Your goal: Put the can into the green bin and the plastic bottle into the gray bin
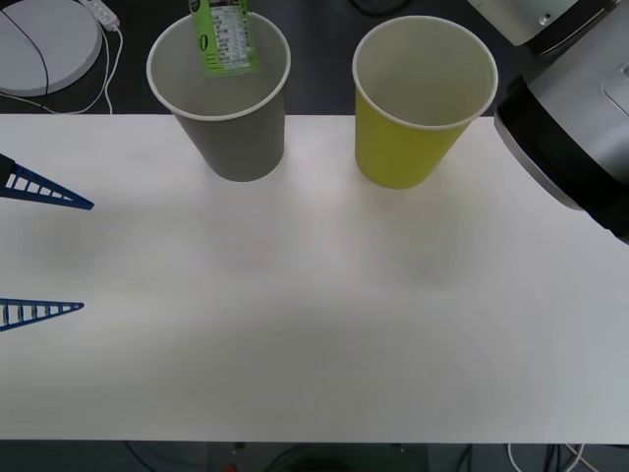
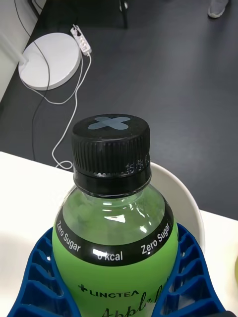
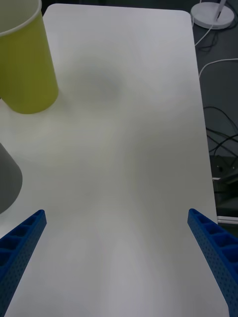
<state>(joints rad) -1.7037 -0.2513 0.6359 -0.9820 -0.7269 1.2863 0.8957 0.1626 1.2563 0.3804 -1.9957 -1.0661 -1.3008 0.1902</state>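
Observation:
The plastic bottle (image 1: 224, 37), green drink with a green-and-white label, hangs tilted over the mouth of the gray bin (image 1: 236, 138). In the right wrist view my right gripper (image 2: 116, 282) is shut on the plastic bottle (image 2: 114, 223) below its black cap, with a white bin rim (image 2: 184, 194) just behind it. The green bin (image 1: 413, 128) stands upright beside the gray one. My left gripper (image 1: 59, 251) is open, well above the table's left side; its view shows the green bin (image 3: 25, 64) and the gray bin (image 3: 7, 178). The can is out of view.
The white table (image 1: 314, 334) spreads in front of both bins. My right arm's gray and black body (image 1: 570, 128) looms at the right. Behind the table a white round lamp base (image 1: 39, 44) with a cable lies on the dark floor.

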